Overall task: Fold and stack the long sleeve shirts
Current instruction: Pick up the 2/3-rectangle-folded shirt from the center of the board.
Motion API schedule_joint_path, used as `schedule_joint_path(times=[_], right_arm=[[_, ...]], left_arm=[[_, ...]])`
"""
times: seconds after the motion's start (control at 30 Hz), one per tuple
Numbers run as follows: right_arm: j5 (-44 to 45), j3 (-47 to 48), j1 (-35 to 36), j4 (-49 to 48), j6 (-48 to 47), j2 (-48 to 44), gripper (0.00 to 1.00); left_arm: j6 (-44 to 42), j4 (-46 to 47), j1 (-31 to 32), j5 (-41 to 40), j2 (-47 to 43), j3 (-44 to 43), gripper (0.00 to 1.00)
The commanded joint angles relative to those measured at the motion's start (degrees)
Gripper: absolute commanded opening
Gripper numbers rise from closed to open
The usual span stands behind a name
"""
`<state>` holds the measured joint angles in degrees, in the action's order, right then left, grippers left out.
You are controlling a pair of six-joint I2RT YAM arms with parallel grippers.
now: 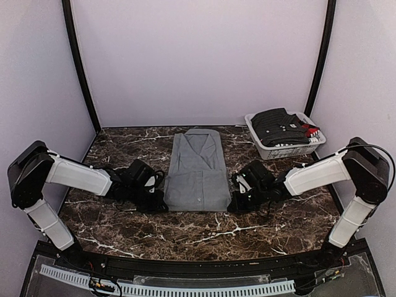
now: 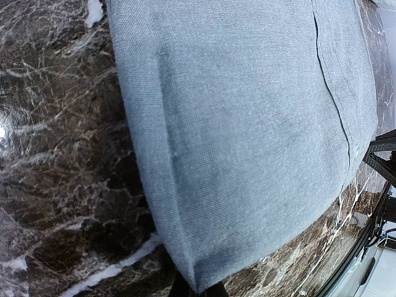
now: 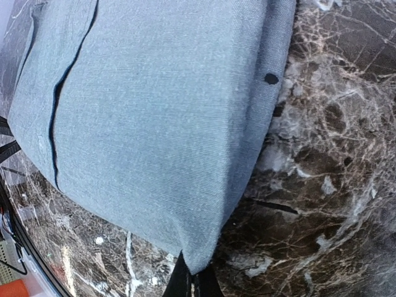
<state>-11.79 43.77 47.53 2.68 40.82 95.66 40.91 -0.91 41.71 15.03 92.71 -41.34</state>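
Left wrist view showed the left gripper (image 2: pixel 197 289) pinching a hem corner of the grey shirt (image 1: pixel 197 170), the right gripper (image 3: pixel 193 279) likewise; lifting both evenly toward its collar (image 1: pixel 199 137) should fold squarely.

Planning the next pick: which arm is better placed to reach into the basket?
Right. The basket sits at the far right, just beyond the right claw. The left claw is on the other side of the shirt and would have to cross it.
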Motion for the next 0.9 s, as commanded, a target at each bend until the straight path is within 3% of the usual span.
schedule_joint_path(times=[0.0, 0.5, 0.67, 0.73, 0.87], right_arm=[[1.63, -1.91, 1.34, 1.21, -0.22, -1.53, 0.00], [5.41, -5.09, 9.52, 11.91, 4.97, -20.16, 0.00], [7.69, 1.91, 10.06, 17.14, 4.64, -25.63, 0.00], [9.17, 8.40, 8.07, 19.17, 2.33, -24.06, 0.00], [7.10, 17.59, 0.68, 17.12, -2.96, -15.71, 0.00]], left_arm=[[0.11, -3.83, 0.82, -0.87, -2.63, 0.05, 0.00], [7.29, -17.71, 9.78, -1.99, -21.92, 2.88, 0.00], [8.44, -21.39, 10.71, -1.58, -26.16, -2.65, 0.00], [7.13, -23.02, 9.92, -3.00, -25.33, -7.19, 0.00], [3.15, -21.74, 2.37, -0.02, -18.30, -15.27, 0.00]])
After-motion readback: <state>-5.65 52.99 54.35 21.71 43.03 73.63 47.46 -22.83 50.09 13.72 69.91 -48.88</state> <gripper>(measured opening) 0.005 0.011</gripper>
